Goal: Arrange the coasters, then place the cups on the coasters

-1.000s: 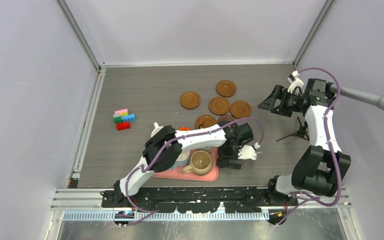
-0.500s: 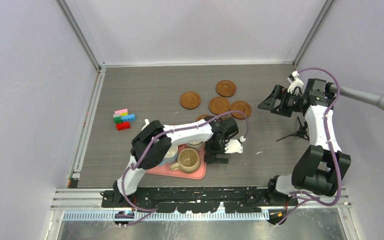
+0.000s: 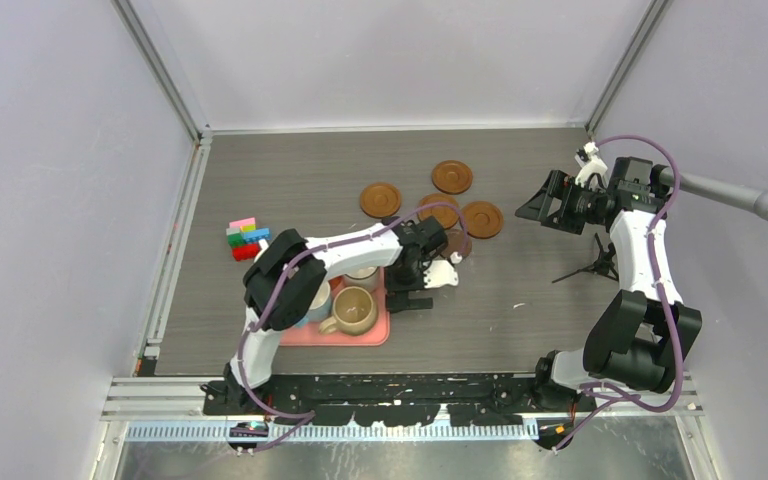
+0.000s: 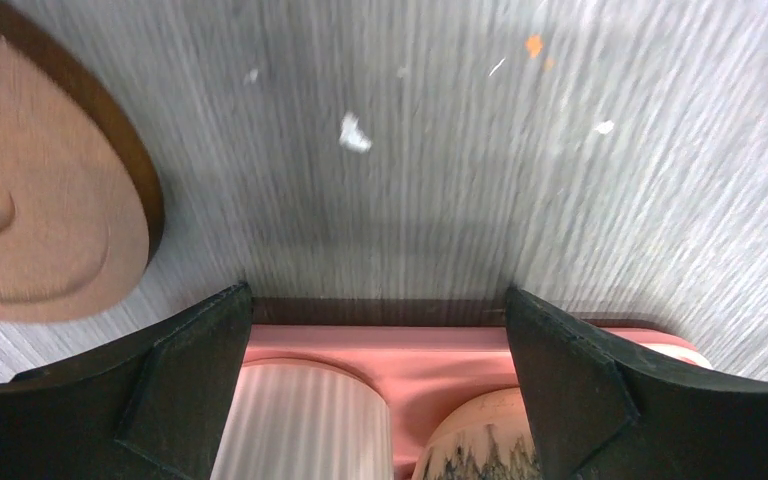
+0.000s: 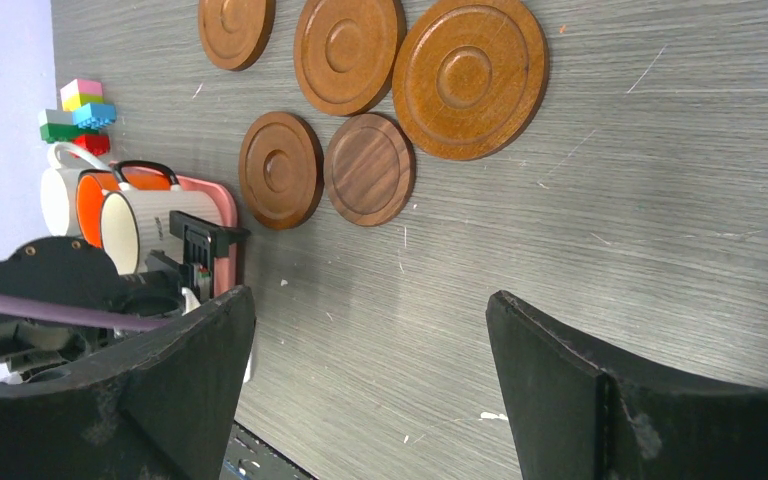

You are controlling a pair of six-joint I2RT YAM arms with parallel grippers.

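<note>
Left gripper [image 4: 377, 300] sits low at the right edge of the pink tray [image 3: 372, 335]. Its fingers [image 4: 190, 370] are spread wide w/ the tray's rim running between them. Nothing is pinched, and I can't tell if either finger touches the rim.

The cups [image 5: 95, 205] are all on the tray. The left wrist view shows a ribbed white cup [image 4: 300, 425] & a tan cup [image 4: 475, 445] side by side just behind the rim. From above, the tan cup is at the tray's near right corner, handle to the left, and the left arm covers most of the others. The right wrist view picks out an orange cup between two white ones.

The coasters [image 5: 348, 50] lie flat on the bare table beyond & to the right of the tray, none under a cup yet. Five show in the right wrist view: three light ones in a row farther off, then two closer to the tray (one of these is the dark coaster [image 5: 368, 168], just beside a lighter one). From above, one more lies farthest back.

Right gripper [image 5: 370, 298] hangs raised at the table's right side, well apart from cups & coasters. Its fingers are spread, nothing between them.

Toy blocks [image 3: 245, 238] sit left of the tray.
</note>
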